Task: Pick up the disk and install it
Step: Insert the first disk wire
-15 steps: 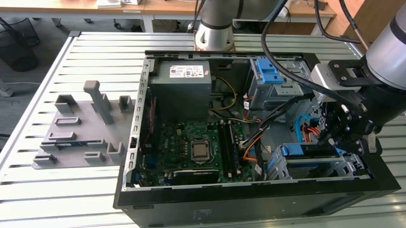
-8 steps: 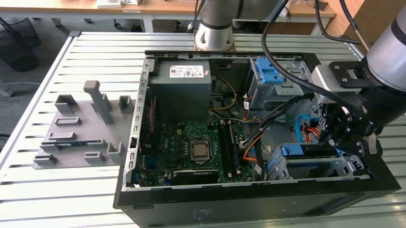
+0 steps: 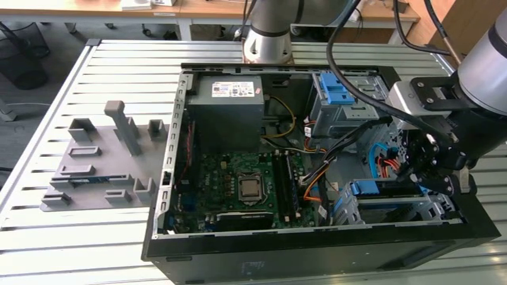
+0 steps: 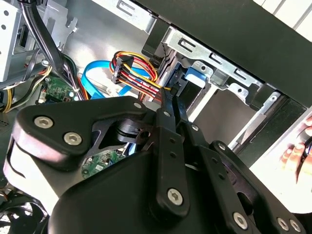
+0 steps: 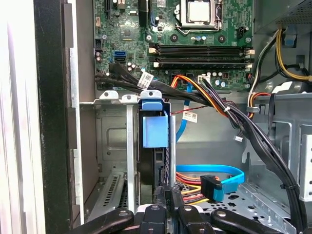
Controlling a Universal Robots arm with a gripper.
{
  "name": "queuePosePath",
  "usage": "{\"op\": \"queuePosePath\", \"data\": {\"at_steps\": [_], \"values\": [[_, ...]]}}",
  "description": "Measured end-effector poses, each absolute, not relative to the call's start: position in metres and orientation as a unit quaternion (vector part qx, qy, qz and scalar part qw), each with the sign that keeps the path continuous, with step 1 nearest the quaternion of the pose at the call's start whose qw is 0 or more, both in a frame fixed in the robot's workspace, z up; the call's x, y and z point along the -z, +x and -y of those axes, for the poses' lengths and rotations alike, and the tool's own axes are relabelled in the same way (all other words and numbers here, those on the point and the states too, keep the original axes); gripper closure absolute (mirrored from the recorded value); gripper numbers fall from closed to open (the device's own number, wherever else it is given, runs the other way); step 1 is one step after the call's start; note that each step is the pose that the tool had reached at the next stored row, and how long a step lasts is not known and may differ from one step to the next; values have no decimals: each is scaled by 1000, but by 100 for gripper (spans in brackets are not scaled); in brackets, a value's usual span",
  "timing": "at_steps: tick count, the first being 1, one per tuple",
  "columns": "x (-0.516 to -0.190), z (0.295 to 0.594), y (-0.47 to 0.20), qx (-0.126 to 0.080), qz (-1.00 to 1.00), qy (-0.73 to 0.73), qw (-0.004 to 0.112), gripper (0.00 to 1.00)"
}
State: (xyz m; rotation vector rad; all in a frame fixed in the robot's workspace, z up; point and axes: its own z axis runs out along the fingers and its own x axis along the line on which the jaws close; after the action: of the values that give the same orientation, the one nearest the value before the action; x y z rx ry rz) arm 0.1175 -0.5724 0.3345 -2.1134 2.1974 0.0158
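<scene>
**A:** Blue plastic is the easiest marker. That bracket tab (image 5: 155, 127) frames the disk (image 5: 159, 165), which stands on edge in a slot of the metal drive cage (image 5: 113, 131), in the corner of the open computer case (image 3: 317, 255).

**B:** And the gripper?

**A:** In the first wrist view the gripper (image 5: 165, 195) sits right at the disk's near edge. In the second wrist view its tips (image 4: 170, 100) point at the same blue bracket. The fingers look drawn together, with no gap I can see. I cannot tell whether they pinch the disk's edge or only rest against it.

**B:** So the disk looks to be in the slot already. How would you do this step well?

**A:** I'd say keep the disk square to the cage walls and move it straight along the slot, slowly, so the bracket doesn't bind on one side. The black cable bundle (image 5: 219, 105) runs just past the cage mouth, and a flat blue cable (image 5: 209, 170) lies beside the gripper. Both could snag.

**B:** Anything further out?

**A:** The motherboard (image 5: 195, 29) is beyond the cage. The case rests on a slatted metal counter (image 3: 119, 237). A person's hand (image 4: 296, 157) is close by, outside the case wall.
</scene>
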Motion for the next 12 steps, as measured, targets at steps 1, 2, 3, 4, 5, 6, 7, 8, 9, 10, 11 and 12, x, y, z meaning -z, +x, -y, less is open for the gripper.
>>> {"op": "queuePosePath", "data": {"at_steps": [1,2,3,4,5,6,7,8,9,10,11,12], "values": [[-334,572,118,-5,-720,-692,46,84],[-334,572,118,-5,-720,-692,46,84],[-334,572,118,-5,-720,-692,46,84],[-334,572,118,-5,-720,-692,46,84],[-335,572,118,-5,-720,-692,46,84],[-335,572,118,-5,-720,-692,46,84],[-335,572,118,-5,-720,-692,46,84],[-334,572,118,-5,-720,-692,46,84],[-334,572,118,-5,-720,-692,46,84],[-334,572,118,-5,-720,-692,46,84],[-334,572,118,-5,-720,-692,46,84],[-333,572,118,-5,-720,-692,46,84]]}}
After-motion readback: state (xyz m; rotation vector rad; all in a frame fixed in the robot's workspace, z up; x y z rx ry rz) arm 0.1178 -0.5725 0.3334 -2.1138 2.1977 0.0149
